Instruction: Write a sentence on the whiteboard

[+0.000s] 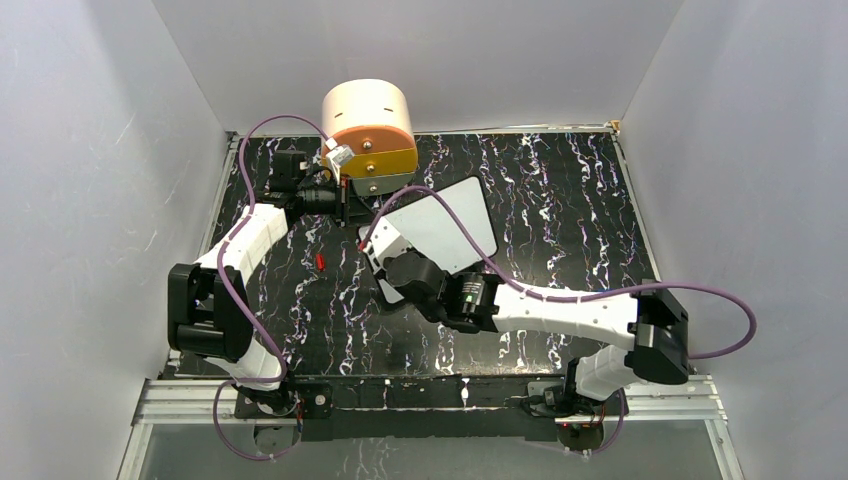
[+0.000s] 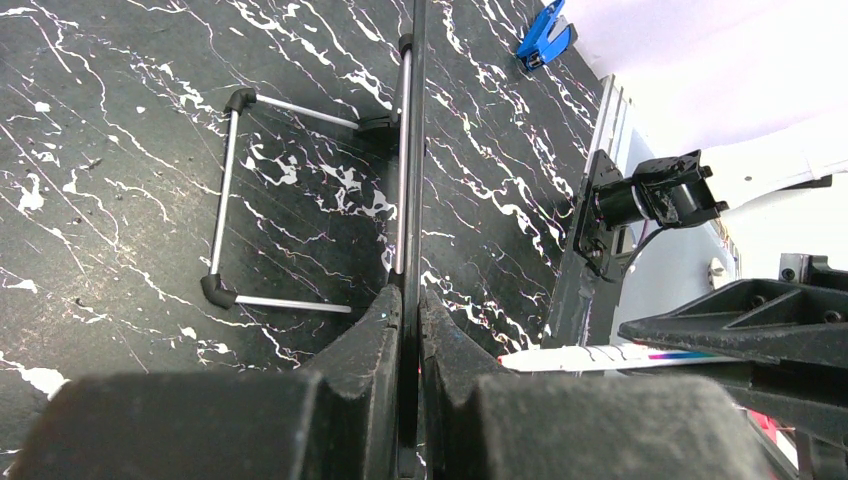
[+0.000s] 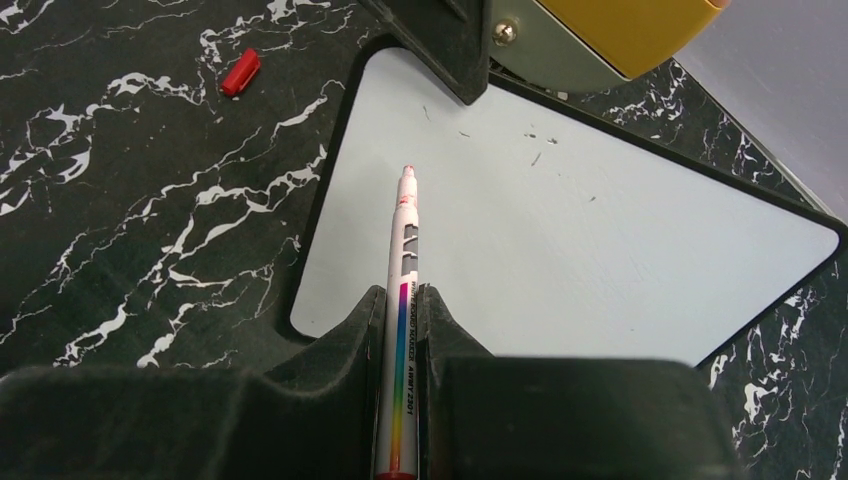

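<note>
In the top view the right wrist covers the whiteboard's near corner. Whether the marker tip touches it cannot be told. The black-rimmed board is held up off the bench beside the round drawer unit, white with a few grey specks. The left gripper's jaws clamp its rim, and the right gripper's jaws pinch the marker above it. A red cap lies apart.
</note>
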Robot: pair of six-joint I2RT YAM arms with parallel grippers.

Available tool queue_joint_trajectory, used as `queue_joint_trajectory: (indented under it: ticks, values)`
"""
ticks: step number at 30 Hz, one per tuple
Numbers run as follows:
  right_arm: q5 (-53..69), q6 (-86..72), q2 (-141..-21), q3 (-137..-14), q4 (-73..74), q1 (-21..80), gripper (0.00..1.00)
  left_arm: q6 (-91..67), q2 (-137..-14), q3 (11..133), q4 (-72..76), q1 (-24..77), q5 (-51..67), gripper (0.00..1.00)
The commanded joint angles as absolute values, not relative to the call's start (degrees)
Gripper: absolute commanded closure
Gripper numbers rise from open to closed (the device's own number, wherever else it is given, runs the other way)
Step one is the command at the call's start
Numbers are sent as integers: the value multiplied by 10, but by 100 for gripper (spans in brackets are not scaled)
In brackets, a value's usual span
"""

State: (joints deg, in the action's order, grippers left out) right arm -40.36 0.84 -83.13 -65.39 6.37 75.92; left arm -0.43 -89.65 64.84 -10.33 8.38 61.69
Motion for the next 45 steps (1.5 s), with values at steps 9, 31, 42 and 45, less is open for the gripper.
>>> queue_joint_trajectory:
  ticks: [9,31,42,45]
  values:
    - [-446,-7,-879,-730,59,771,100,4,-880,635,-125,89,583,100]
    - [-461,-22,-909,-754,76,771,100,4,-884,636,-125,89,581,100]
    - [-463,-29,-915,-764,85,771,100,4,-884,637,-125,89,580,100]
    - [-460,-30,-914,-764,87,772,100,4,-884,637,-126,89,580,100]
